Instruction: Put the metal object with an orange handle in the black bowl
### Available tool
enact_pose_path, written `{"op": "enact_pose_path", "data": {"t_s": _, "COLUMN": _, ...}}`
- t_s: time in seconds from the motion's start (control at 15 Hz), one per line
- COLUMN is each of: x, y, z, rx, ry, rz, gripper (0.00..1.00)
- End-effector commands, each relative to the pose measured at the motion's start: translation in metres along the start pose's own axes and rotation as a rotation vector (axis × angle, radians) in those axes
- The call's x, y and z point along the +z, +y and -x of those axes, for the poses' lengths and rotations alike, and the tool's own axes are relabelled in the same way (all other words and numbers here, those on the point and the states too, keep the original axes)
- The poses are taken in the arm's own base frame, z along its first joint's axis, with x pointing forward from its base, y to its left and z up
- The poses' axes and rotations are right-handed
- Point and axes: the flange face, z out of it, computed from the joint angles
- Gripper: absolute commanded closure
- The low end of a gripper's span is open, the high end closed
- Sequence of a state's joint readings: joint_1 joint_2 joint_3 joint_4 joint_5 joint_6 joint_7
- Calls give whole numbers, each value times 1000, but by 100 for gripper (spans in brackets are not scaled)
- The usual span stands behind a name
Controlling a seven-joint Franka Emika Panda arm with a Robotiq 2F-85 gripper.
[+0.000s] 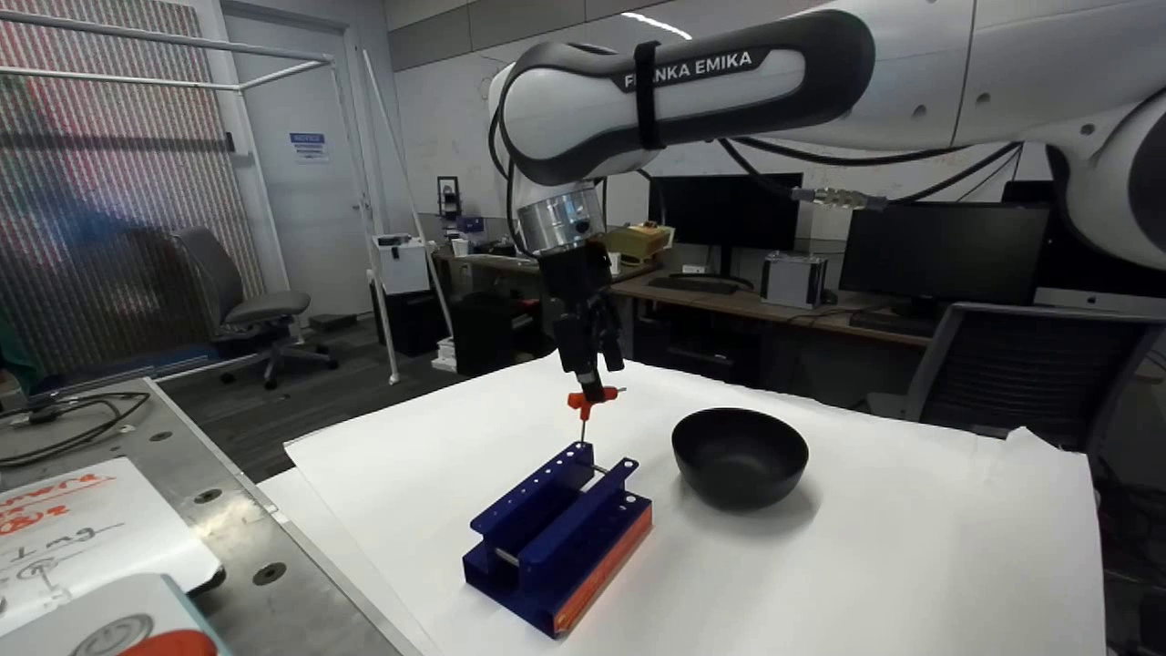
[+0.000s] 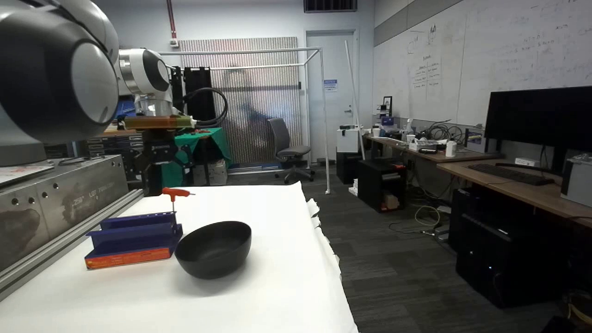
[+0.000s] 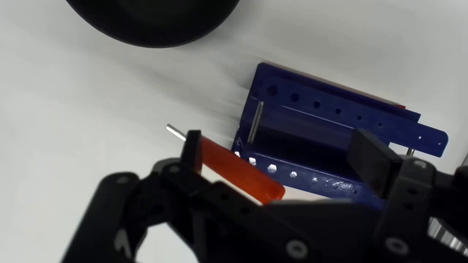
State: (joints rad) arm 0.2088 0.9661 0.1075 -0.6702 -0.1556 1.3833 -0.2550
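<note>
Key (image 3: 241,170) upright in rack (image 1: 574,526), gripper (image 3: 279,148) spread wide

Its shaft stands at an end corner; one finger (image 3: 191,149) overlaps the handle (image 2: 175,191), contact unclear. The bowl (image 1: 740,487) sits just beside the rack, a strip of sheet (image 1: 911,565) between. A metal bench (image 2: 83,199) borders the sheet on the rack's side; past the bowl, sheet runs to a ragged edge.

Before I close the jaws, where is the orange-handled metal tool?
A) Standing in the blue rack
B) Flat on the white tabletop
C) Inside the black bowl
A: in both exterior views its thin metal shaft runs down from the orange handle to the end of the blue rack.
</note>
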Motion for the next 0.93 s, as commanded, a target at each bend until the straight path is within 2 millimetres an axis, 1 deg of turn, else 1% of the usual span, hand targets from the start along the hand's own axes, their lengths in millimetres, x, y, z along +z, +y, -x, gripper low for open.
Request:
{"op": "enact_pose_path", "data": {"t_s": 0.0, "x": -9, "y": 8, "z": -2, "rx": 0, "ry": 59, "rz": -84, "gripper": 0}}
{"op": "enact_pose_path", "data": {"t_s": 0.07, "x": 0, "y": 2, "z": -3, "rx": -8, "ry": 23, "rz": -35, "gripper": 0}}
{"op": "enact_pose_path", "data": {"t_s": 0.27, "x": -2, "y": 9, "z": -3, "rx": 0, "ry": 43, "rz": -62, "gripper": 0}}
{"op": "enact_pose_path", "data": {"t_s": 0.53, "x": -2, "y": 9, "z": -3, "rx": 0, "ry": 43, "rz": -65, "gripper": 0}}
{"op": "enact_pose_path", "data": {"t_s": 0.67, "x": -3, "y": 10, "z": -8, "rx": -41, "ry": 76, "rz": -44, "gripper": 0}}
{"op": "enact_pose_path", "data": {"t_s": 0.87, "x": -4, "y": 12, "z": -10, "rx": -115, "ry": 88, "rz": 2, "gripper": 0}}
